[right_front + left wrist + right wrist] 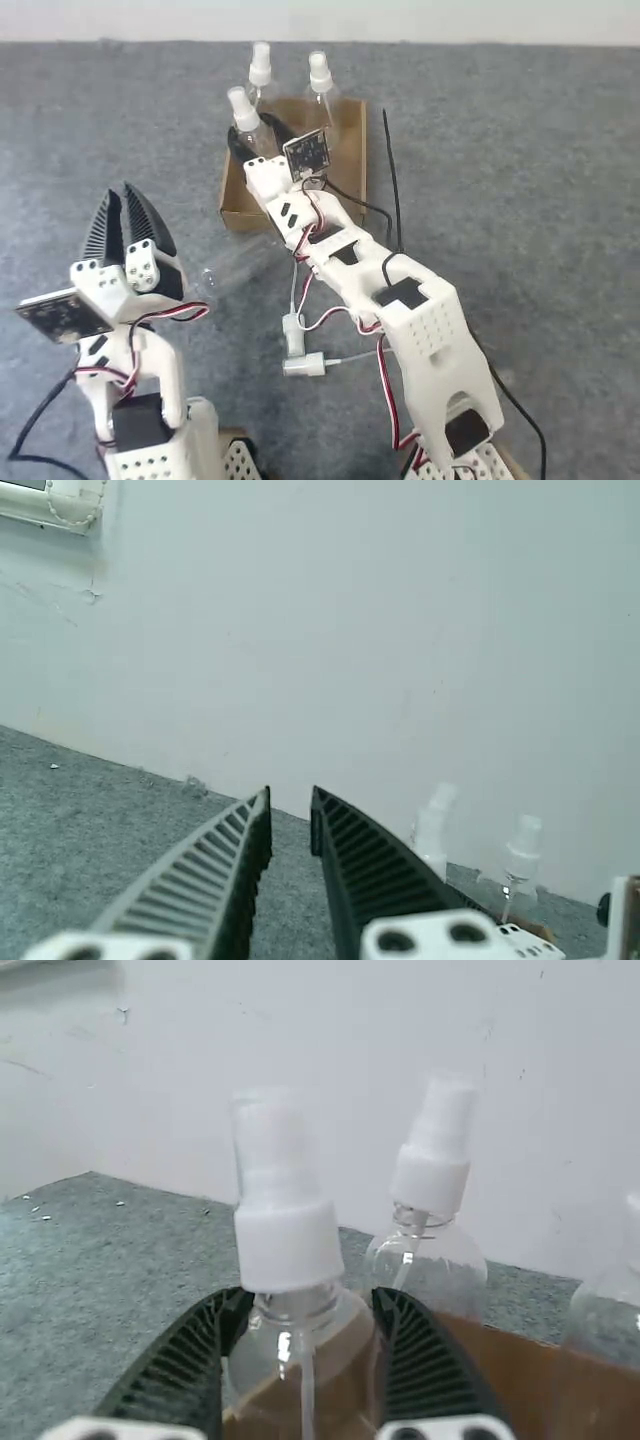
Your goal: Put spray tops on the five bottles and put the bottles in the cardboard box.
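While the right gripper [305, 1305] clamps a clear bottle [300, 1350] upright at the cardboard box [345, 150], spray top [285, 1230] up, two more capped bottles [425, 1250] stand upright behind it. Left gripper [290, 800] is raised, jaws slightly apart, empty. One uncapped bottle [238, 263] lies on its side on the carpet [520, 150] between the arms.

Three bottles [320, 82] upright in cardboard box [350, 150] (front bottle [245, 112] between jaws of right gripper [310, 1305]), fourth bottle [235, 265] lying before box
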You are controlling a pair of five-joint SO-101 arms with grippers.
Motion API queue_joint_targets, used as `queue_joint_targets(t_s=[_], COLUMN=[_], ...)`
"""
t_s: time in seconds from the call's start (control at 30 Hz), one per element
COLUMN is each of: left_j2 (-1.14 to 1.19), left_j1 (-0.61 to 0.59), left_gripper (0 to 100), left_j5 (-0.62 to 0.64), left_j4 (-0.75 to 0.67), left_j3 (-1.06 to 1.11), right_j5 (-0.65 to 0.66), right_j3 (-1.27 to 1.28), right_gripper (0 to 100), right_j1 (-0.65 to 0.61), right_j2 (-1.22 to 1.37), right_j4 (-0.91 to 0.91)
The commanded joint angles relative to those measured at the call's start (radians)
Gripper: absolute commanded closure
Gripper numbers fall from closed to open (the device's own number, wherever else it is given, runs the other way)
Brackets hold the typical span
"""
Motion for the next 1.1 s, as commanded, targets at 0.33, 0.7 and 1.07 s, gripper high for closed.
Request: queue_joint_targets(t_s=[0.33,0.7,1.07], left_j2=[-0.017,-0.017,-0.017], left_j1=[-0.003,-0.003,-0.002], left_gripper=[94,94,94], left_j5=[0.008,0.008,0.008], left_j4=[-0.035,-0.035,-0.035], left_j3=[-0.013,-0.013,-0.013], right_j5=[-0.075,-0.094,-0.094], right_j3=[-0.063,-0.063,-0.063], right_gripper=[85.0,84.6,75.6], right_j1=[-0.018,-0.018,-0.019], right_j2=[-0.012,-0.013,-0.022], right_j4=[0.056,0.058,0.142])
